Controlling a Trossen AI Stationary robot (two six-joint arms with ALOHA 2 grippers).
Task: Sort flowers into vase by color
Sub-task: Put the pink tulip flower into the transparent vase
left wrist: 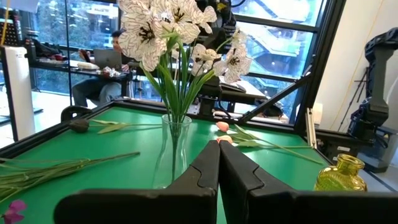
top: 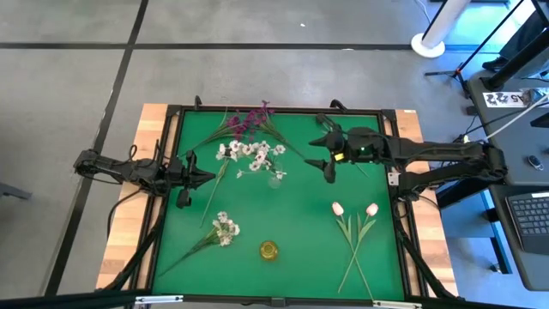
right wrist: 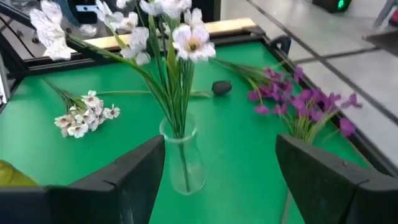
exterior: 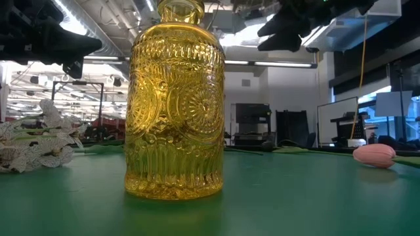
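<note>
White blossoms (top: 250, 152) already stand upright in clear glass vase (top: 274, 178) mid-counter, right gripper (top: 323, 151) hovering just beside it with jaws spread wide, holding nothing. Magenta sprigs (top: 249, 120) lie flat at the far edge of the green counter (top: 300, 215), just past the vase, stems running roughly crosswise, nearer the right arm by my read. Left gripper (top: 206, 177) sits on the vase's other side, jaws pressed together, empty. Loose white cluster (top: 225, 229) lies near side, stem angled toward the left corner. Pink tulips (top: 353, 210) lie crossed on the right. Yellow vase (top: 269, 250) stands empty at the near edge.
</note>
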